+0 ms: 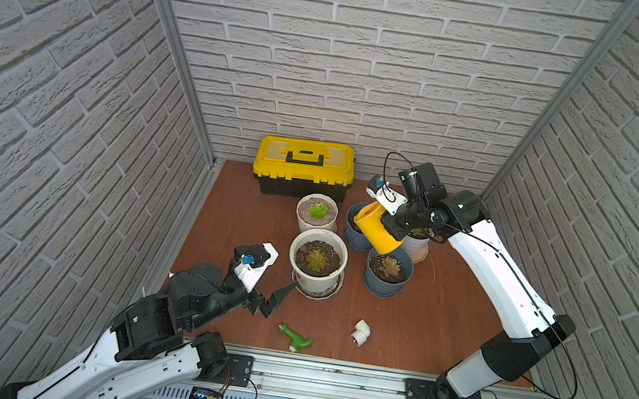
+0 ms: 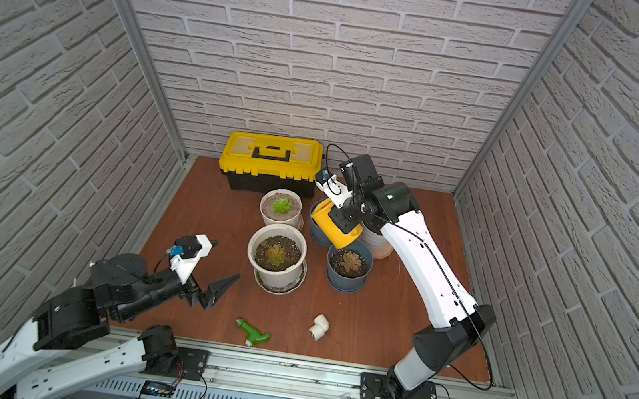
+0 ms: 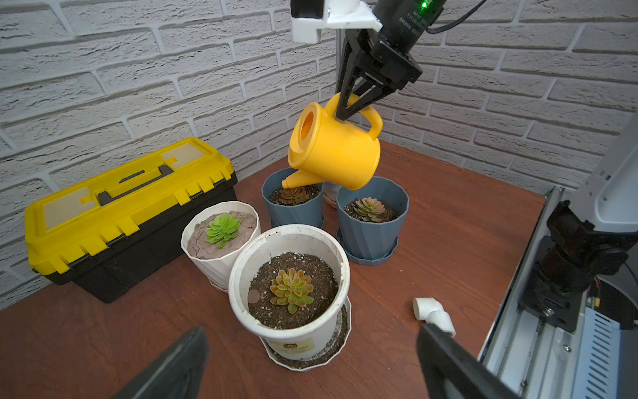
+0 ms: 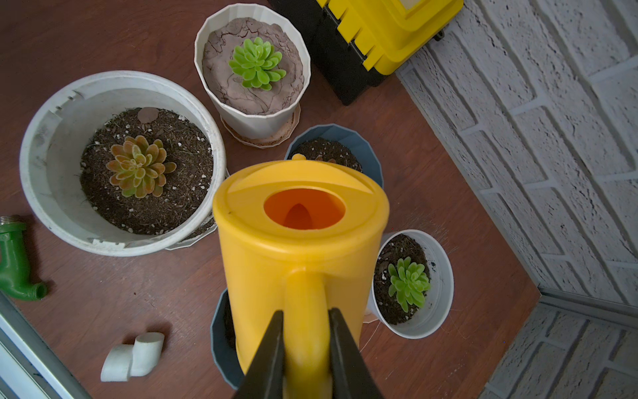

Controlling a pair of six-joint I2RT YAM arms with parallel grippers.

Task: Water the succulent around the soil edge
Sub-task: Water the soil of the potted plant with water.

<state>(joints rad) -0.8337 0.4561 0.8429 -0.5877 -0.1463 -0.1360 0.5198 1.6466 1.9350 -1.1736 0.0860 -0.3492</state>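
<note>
A yellow watering can (image 3: pixel 338 152) hangs tilted above the pots, and my right gripper (image 4: pixel 305 311) is shut on its handle (image 4: pixel 305 293). Its spout (image 3: pixel 293 179) points down over the soil at the rim of the far blue pot (image 3: pixel 293 210), just beside a reddish succulent (image 3: pixel 293 195). In both top views the can (image 1: pixel 377 229) (image 2: pixel 333 225) covers most of that pot. My left gripper (image 2: pixel 227 259) stands open and empty, high over the table, left of the large white pot (image 3: pixel 241 276). No water stream shows.
A yellow and black toolbox (image 1: pixel 304 167) stands against the back wall. Around the can stand a faceted white pot (image 1: pixel 317 213), the nearer blue pot (image 1: pixel 387 272) and a small white pot (image 4: pixel 438 276). A green fitting (image 1: pixel 295 338) and a white pipe elbow (image 1: pixel 361 332) lie near the front edge.
</note>
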